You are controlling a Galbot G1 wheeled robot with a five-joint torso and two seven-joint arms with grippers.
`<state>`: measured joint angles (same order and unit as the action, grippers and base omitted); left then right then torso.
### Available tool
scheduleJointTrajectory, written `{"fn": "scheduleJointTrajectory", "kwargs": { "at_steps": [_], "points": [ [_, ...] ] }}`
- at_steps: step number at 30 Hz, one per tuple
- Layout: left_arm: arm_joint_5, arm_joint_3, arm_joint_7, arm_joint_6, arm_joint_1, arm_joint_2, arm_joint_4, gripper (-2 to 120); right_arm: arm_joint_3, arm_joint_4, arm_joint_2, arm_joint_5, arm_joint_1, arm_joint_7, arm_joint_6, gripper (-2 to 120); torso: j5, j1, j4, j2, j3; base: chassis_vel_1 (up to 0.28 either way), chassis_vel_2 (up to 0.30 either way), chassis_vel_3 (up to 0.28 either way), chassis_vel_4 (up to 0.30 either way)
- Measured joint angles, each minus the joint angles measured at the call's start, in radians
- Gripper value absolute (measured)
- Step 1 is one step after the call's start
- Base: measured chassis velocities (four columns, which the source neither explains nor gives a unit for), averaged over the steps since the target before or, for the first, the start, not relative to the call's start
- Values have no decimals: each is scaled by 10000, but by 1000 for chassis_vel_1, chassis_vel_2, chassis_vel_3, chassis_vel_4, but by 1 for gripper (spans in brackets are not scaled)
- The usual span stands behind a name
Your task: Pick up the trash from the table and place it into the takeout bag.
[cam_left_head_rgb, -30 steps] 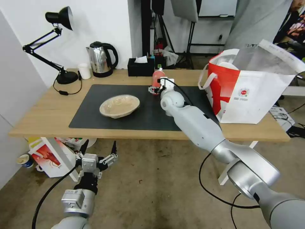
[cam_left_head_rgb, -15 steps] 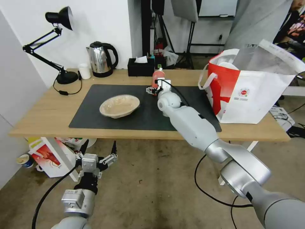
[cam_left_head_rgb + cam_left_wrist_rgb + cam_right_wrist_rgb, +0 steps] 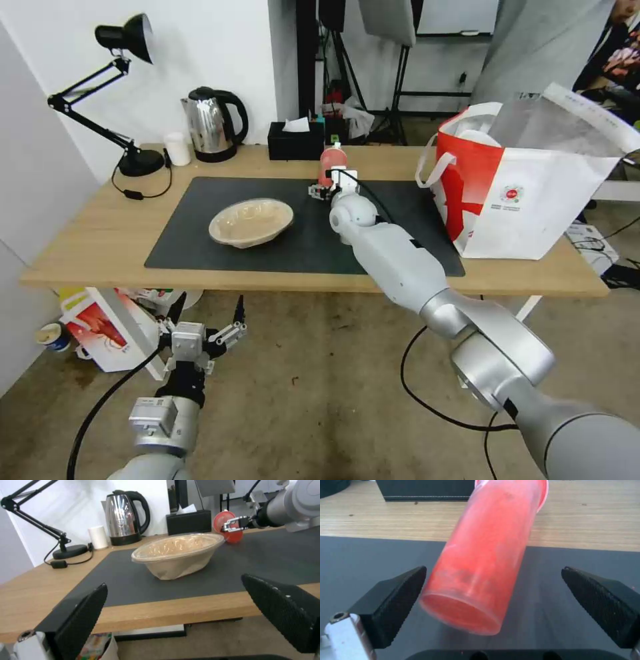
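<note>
long light-wood table with a dark mat, takeout bag standing open at its right end, well apart from the cup. beige dish on the mat's left half, untouched. red cup lying on its side near the mat's far edge, base toward the right gripper, inside spread jaws that grip nothing; one finger just beside the cup wall, the other well clear. risks, as a judgement: uneven closing (off-centre cup) nudging the round body into a roll out of the jaws; too hard a pinch denting the thin wall or popping the lid. left gripper parked in front of the table edge, just above table-top height, fingers spread, empty.
</note>
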<state>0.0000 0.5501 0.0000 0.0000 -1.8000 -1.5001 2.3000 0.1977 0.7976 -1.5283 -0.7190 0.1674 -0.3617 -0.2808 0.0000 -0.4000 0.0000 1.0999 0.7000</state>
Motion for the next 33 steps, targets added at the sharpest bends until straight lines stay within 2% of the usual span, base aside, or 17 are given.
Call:
{"fn": "scheduleJointTrajectory", "kwargs": {
  "at_steps": [27,33],
  "points": [
    [0,0,0,0,-1,0,0,100,-338,-703,-418,617,5,511,239,100,0,0,1,0,0,0,0,0,0],
    [0,0,0,0,0,0,0,100,-618,-1019,-425,646,-87,869,280,84,0,0,-1,0,0,0,0,0,0]
  ]
}}
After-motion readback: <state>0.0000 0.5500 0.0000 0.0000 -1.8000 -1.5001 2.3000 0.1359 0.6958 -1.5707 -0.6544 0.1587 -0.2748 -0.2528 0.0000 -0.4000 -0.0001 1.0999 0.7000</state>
